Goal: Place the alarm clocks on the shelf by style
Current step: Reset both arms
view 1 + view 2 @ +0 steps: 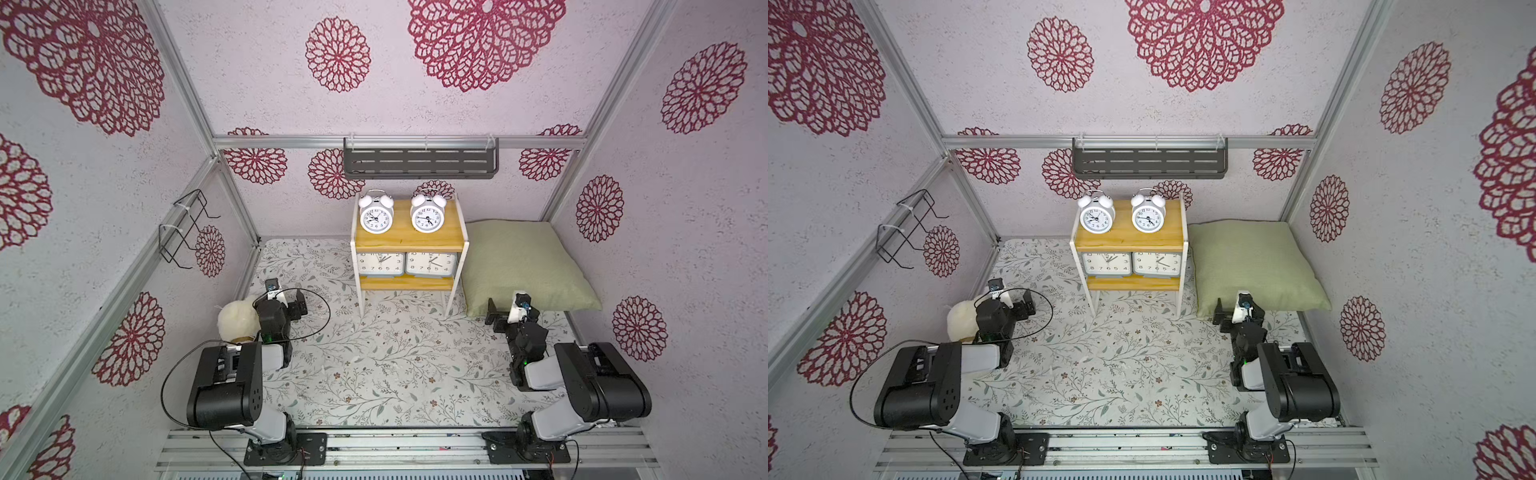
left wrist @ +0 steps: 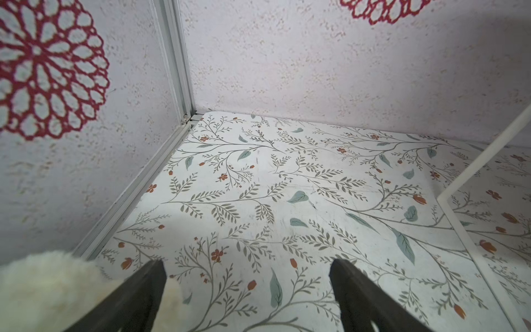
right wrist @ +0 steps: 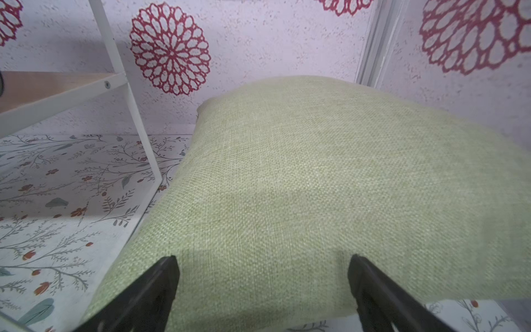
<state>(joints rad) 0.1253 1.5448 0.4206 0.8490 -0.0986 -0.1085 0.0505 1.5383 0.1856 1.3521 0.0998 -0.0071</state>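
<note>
Top views, both: shelf [image 1: 409,239] stands ahead of and between the two grippers. Two twin-bell clocks [image 1: 376,216] sit on its upper board, two grey rectangular clocks [image 1: 380,264] on the lower; sorting looks complete. Jaws spread wide and empty on the left gripper [image 2: 247,263], over bare table [image 2: 287,186], fluffy white ball [image 2: 43,287] just beside it. Same for the right gripper [image 3: 263,258], over the green pillow [image 3: 316,172]. Risk: a low forward sweep snags the pillow, just beside a leg of the shelf, rocking it and toppling the twin-bell clocks.
</note>
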